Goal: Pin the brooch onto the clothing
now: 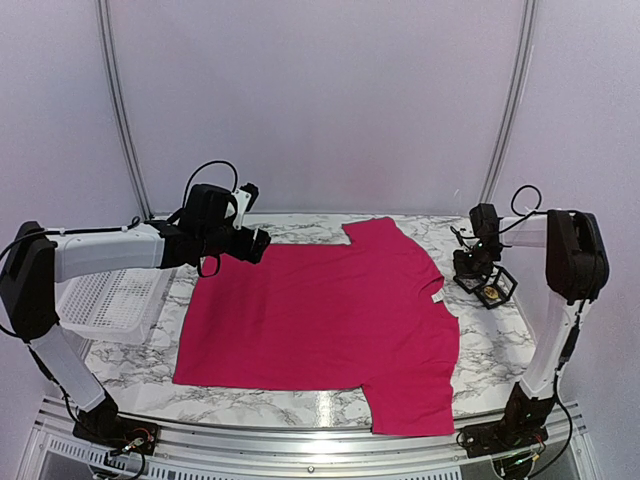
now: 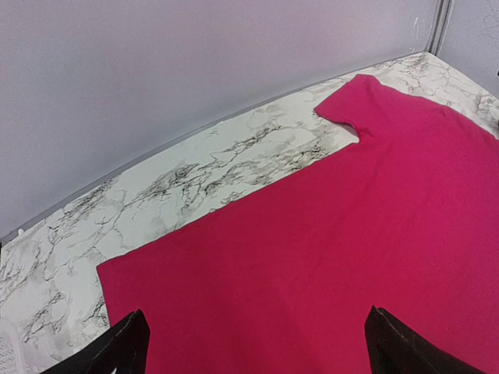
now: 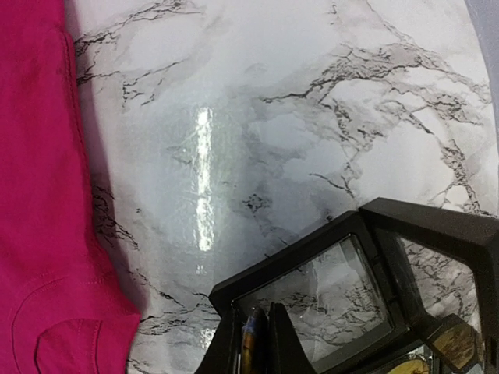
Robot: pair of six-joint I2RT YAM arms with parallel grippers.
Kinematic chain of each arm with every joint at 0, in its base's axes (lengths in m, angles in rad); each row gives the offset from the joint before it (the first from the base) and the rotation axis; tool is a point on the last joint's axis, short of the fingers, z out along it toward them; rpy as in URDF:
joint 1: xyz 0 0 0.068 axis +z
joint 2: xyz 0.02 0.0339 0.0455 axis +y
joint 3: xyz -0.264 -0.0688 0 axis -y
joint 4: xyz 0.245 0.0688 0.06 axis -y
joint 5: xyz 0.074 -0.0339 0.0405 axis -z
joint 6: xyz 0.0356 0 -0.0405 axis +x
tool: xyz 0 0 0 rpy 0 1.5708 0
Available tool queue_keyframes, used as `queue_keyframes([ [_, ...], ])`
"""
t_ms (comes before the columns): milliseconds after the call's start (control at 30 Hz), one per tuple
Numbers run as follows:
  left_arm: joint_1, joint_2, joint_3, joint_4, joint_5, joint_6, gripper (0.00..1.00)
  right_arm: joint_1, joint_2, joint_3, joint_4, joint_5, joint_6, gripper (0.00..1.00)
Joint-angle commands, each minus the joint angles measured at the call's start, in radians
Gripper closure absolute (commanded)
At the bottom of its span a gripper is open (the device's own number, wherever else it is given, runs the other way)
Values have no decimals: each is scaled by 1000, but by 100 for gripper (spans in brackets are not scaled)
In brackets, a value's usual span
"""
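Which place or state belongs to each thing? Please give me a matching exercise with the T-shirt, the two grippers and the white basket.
Things:
1 T-shirt
2 left gripper
3 right gripper
4 white basket

Places or states:
a open, above the T-shirt
b at the left side of the table
c spread flat on the table
d fingers close together, at the black display case beside the T-shirt

Pairs: 1-c, 2-a, 3-d, 4-b
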Motion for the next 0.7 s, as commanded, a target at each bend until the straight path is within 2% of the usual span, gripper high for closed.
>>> queue_keyframes([
  [0,-4,9,33,-23,18,8,1,-8,-47,8,-31,42,4,93],
  [167,-4,8,35,-23,20,10,1,-7,-53,19,-52,60,-1,98],
  [467,-4,-2,36,-25,37,10,1,-8,-85,54,-90,65,-10,100],
  [667,-4,-19,36,-23,94,14,1,-3,-176,61,-83,-68,-53,100],
])
